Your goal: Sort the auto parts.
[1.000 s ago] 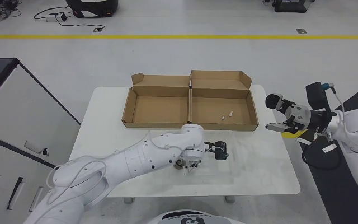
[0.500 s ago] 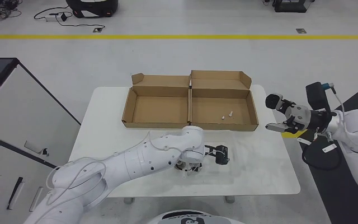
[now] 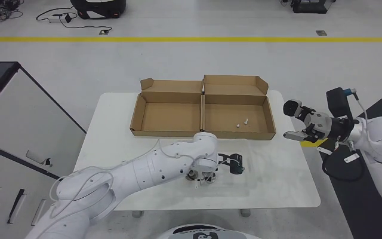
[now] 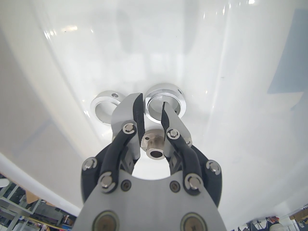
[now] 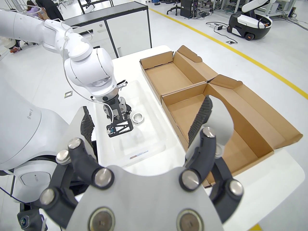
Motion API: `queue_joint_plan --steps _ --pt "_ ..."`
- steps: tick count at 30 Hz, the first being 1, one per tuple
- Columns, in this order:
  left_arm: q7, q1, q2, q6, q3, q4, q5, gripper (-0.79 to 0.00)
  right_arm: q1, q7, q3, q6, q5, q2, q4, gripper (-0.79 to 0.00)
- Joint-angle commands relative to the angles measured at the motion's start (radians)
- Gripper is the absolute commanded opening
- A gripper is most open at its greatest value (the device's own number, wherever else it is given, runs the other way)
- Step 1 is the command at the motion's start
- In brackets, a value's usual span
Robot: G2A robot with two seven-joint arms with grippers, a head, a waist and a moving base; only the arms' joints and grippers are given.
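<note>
Jaws of the left gripper (image 4: 151, 100) straddle the rim of a metal ring (image 4: 166, 88) at frame centre, narrowly apart; right gripper (image 5: 146, 105) gapes wide.

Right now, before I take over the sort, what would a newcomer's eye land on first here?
The left hand hangs low over the white plastic tray at the table's near side, its parted fingers at the rim of one shiny silver metal ring, a second ring beside it. Behind the tray, two open brown cardboard boxes sit side by side; the one nearer the right arm holds two small white parts.
</note>
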Motion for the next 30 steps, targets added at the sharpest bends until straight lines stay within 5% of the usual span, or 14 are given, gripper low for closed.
queue_joint_plan --steps 1,30 --pt "0.002 -0.001 -0.004 -0.002 0.001 0.007 -0.001 -0.551 0.0 0.0 0.0 0.0 0.0 0.0 0.0 0.0" --pt "0.014 0.011 -0.03 -0.014 -0.001 0.075 0.007 -0.554 0.0 0.0 0.0 0.0 0.0 0.0 0.0 0.0"
